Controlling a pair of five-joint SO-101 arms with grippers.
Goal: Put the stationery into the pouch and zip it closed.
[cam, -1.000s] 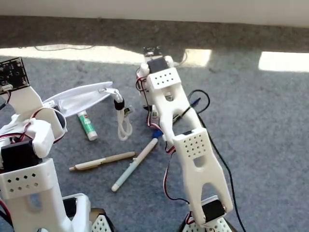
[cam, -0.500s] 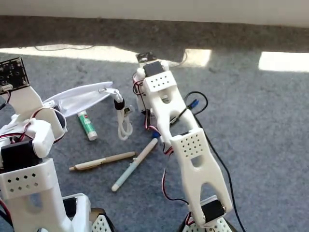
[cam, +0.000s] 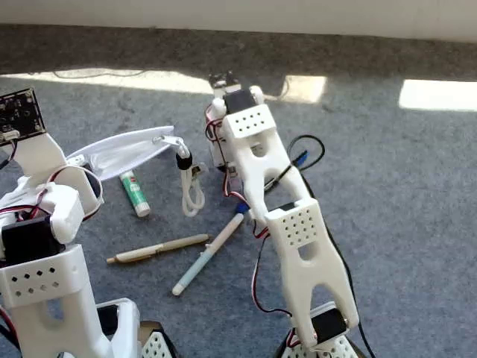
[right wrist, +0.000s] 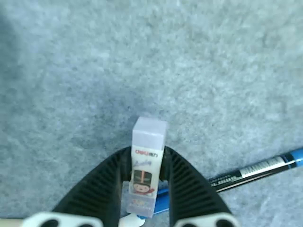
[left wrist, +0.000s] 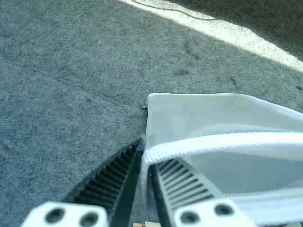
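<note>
The white mesh pouch [cam: 123,153] is held up off the grey carpet with its mouth open, and my left gripper [left wrist: 144,147] is shut on the zip edge of the pouch [left wrist: 222,142] at its near-left end. My right gripper [right wrist: 147,152] is shut on a small white eraser [right wrist: 148,137] in a printed sleeve, held just above the carpet under the right arm [cam: 257,149], a little right of the pouch. A blue pen [right wrist: 265,166] lies below that gripper. A green-and-white glue stick [cam: 135,192], a beige pen [cam: 158,249] and a pale blue pen [cam: 209,253] lie in front of the pouch.
A white looped cord with a black cap [cam: 190,186] lies between the pouch and the right arm. A black cable [cam: 309,153] curls beside the right arm. Bare carpet [cam: 402,194] stretches to the right, and sunlit patches [cam: 436,95] run along the far side.
The right arm's wrist has shifted slightly left and its gripper has closed on the eraser. The left arm and the pouch have stayed put.
</note>
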